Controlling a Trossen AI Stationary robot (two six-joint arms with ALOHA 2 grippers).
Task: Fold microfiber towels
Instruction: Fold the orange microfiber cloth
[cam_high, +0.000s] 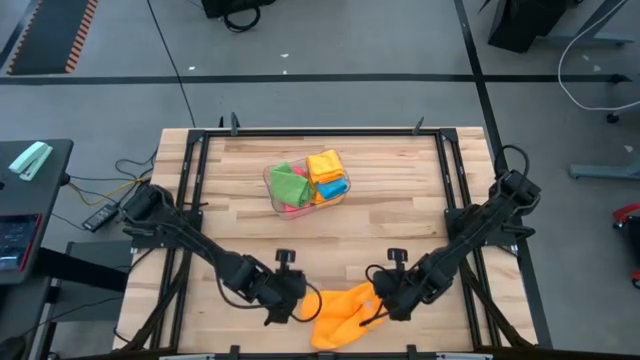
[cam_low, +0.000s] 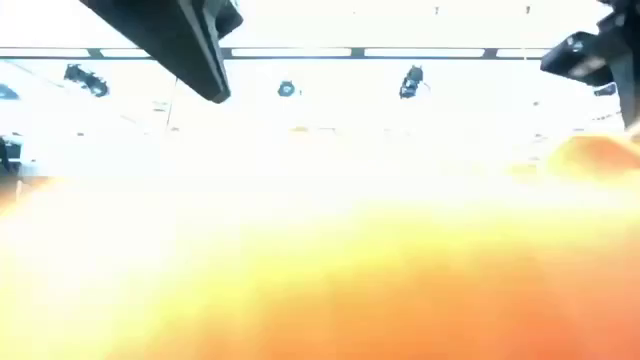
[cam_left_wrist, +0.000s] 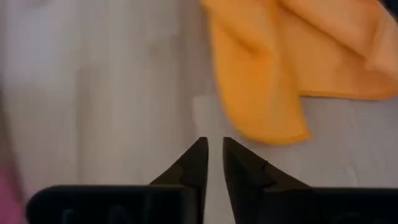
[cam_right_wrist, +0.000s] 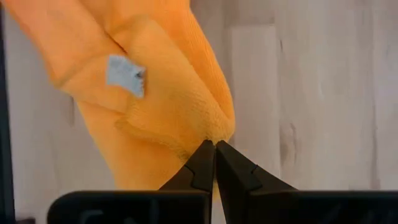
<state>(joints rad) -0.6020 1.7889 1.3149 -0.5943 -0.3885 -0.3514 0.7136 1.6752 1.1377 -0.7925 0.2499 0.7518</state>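
Orange towel (cam_high: 345, 312): lies crumpled at the near edge of the bench (cam_high: 240, 210), between the two grippers.
Left gripper (cam_left_wrist: 211, 152): beside the towel's left edge, fingers a sliver apart, gripping nothing; closing here would catch air.
Right gripper (cam_right_wrist: 214, 148): fingertips pressed together on a bunched fold, apparently pinching it; so thin a bite may slip if lifted.
Clear bin (cam_high: 307, 182): mid-bench, holds the other towels, well apart.
Risk: a one-sided pull drags the towel off the bench's edge.

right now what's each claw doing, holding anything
left claw: slightly open, holding nothing, just short of the orange towel
right claw: shut on a fold of the orange towel
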